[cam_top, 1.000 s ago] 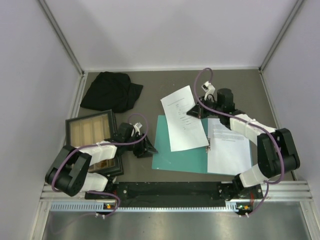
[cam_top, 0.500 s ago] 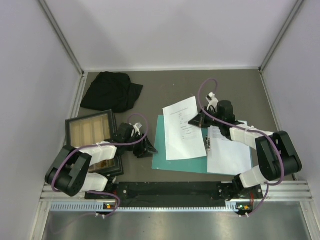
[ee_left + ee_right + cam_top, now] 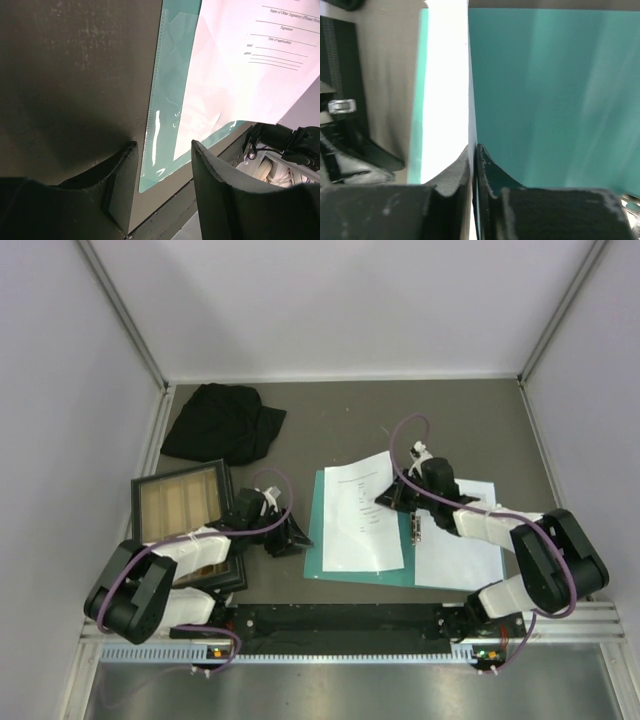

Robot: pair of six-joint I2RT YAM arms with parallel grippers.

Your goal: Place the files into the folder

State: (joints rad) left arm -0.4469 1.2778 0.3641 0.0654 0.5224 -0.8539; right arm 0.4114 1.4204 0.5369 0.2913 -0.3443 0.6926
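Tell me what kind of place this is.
Probably a robot test cell: a dark table boxed in by plain white panels, the left arm and right arm bolted to a metal rail, and staged props like a teal folder and black cloth.

Top camera looks steeply down from high at six o'clock. Wrist cameras skim close — left facing three o'clock, right nine — all sharing the flat teal-green card folder [image 3: 316, 540].

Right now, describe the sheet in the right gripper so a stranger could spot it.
Find the teal folder lying open mid-table. The sheet covers its left half, beside the other paper on the right half. Only it is pinched at its far right edge by the right gripper, and it lies askew.
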